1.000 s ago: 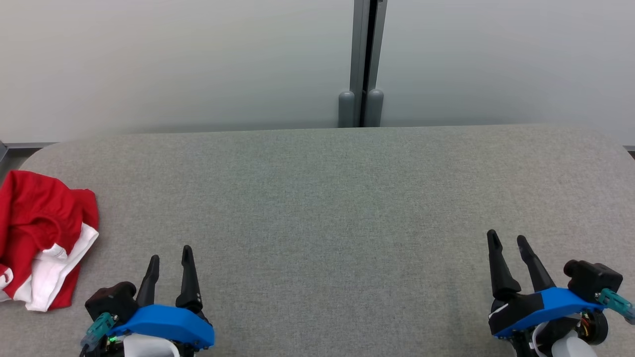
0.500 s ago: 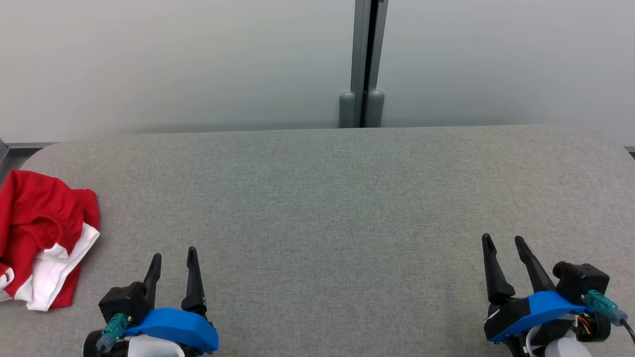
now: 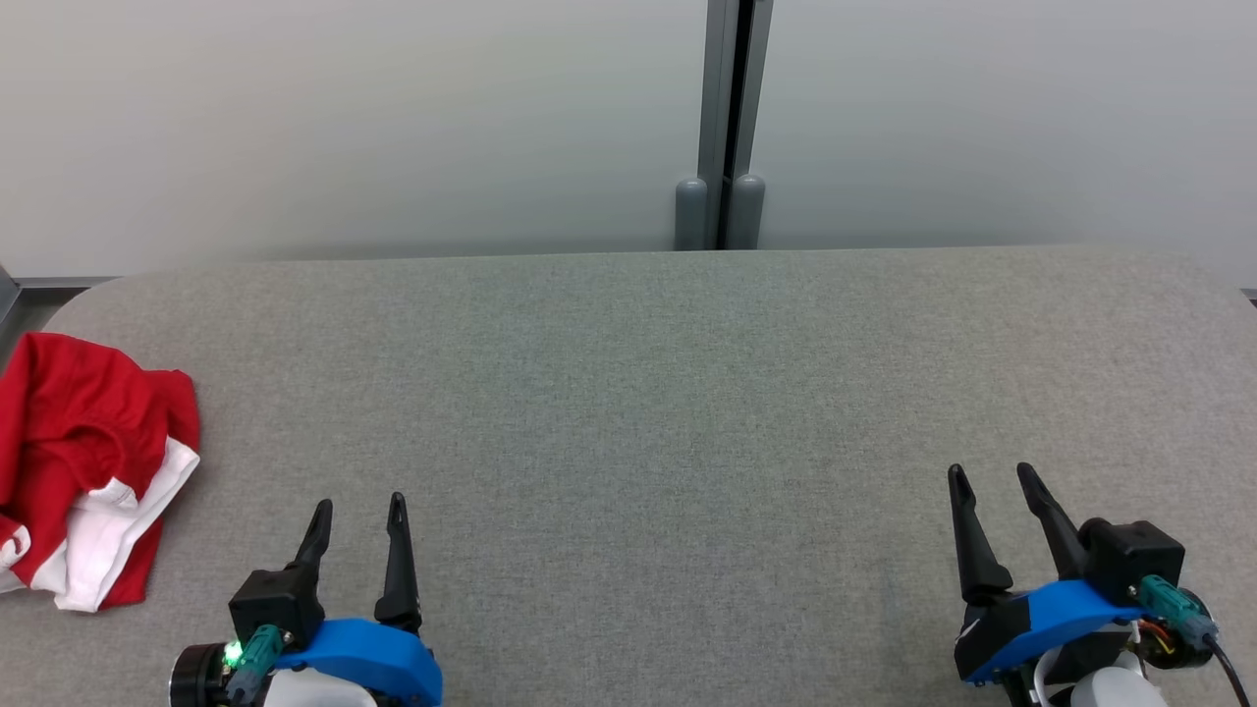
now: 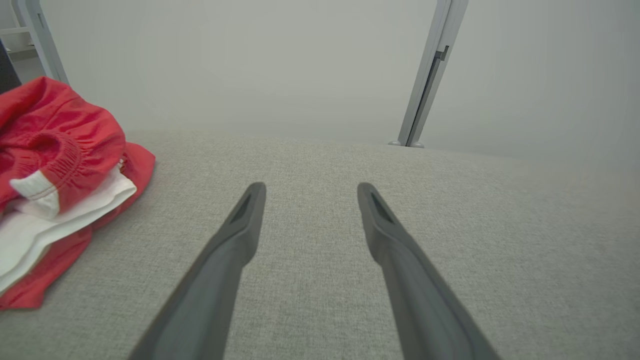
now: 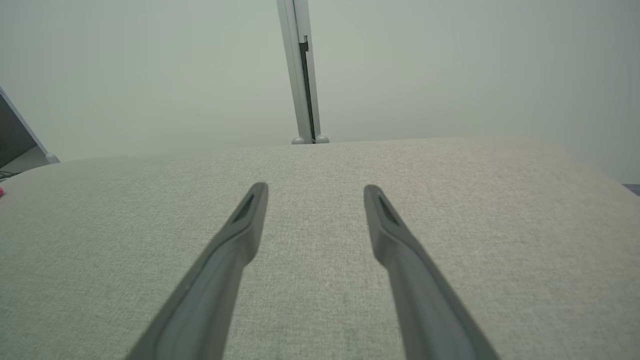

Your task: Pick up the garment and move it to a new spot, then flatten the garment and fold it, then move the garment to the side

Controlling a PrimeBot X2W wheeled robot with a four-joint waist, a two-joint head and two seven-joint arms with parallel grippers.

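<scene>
The garment [image 3: 83,462] is a crumpled red and white piece lying at the left edge of the grey fabric table [image 3: 638,393]. In the left wrist view the garment [image 4: 55,165] bunches at the left, its elastic waistband showing. My left gripper [image 3: 358,506] hovers open near the front edge, to the right of the garment and apart from it, with nothing between its fingers [image 4: 240,225]. My right gripper [image 3: 990,473] stands open at the front right, far from the garment. The right wrist view shows bare table between its fingers [image 5: 245,220].
A pale wall stands behind the table, with a grey vertical post [image 3: 727,118] at its middle. The table's far corners are rounded. A dark panel edge [image 5: 15,135] shows past the table's left end in the right wrist view.
Both grippers have drawn back slightly toward the front edge, the left one also shifting right. Both stay open. The garment has not moved.
</scene>
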